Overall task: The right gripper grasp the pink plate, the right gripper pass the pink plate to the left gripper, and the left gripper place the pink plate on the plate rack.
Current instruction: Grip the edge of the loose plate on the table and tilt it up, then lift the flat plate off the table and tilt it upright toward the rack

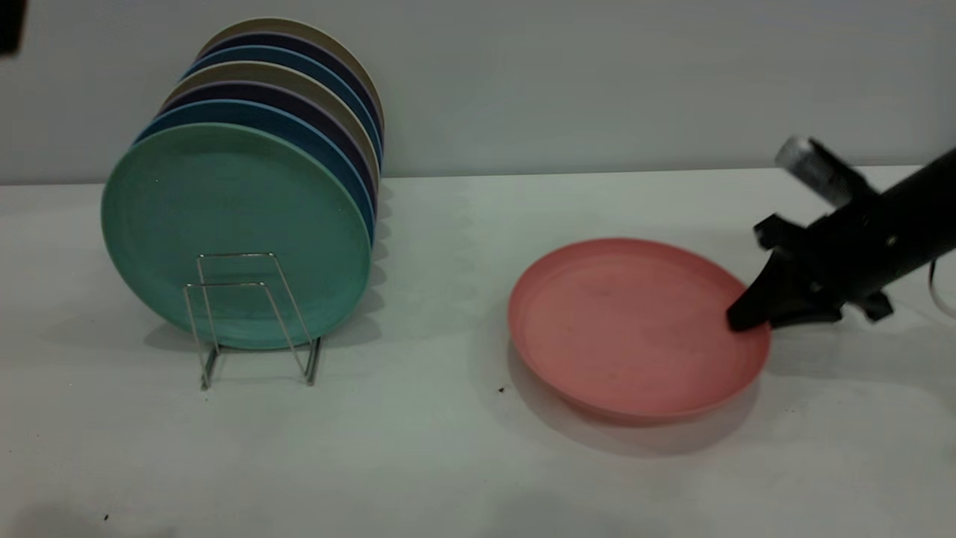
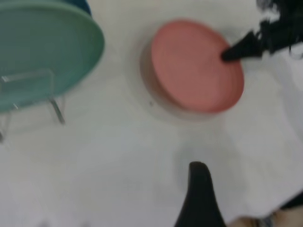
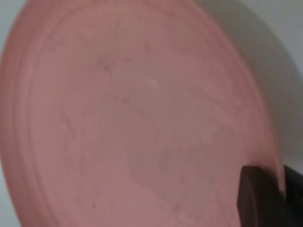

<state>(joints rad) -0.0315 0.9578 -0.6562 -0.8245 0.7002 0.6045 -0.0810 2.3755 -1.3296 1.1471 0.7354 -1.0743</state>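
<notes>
The pink plate (image 1: 627, 329) lies on the white table right of centre, its right edge a little raised. My right gripper (image 1: 743, 320) comes in from the right and is shut on that right rim; in the right wrist view one black finger (image 3: 258, 198) lies inside the plate (image 3: 132, 113) and the other just outside the rim. The left wrist view shows the plate (image 2: 194, 66) far ahead with the right gripper (image 2: 228, 54) on it. My left gripper (image 2: 246, 189) hangs open above bare table, well short of the plate. The plate rack (image 1: 254, 314) stands at the left.
Several plates stand upright in the rack, a mint-green plate (image 1: 224, 224) at the front, blue, dark and beige ones behind. Two wire loops of the rack stand in front of the green plate. A grey wall closes off the back of the table (image 1: 448, 448).
</notes>
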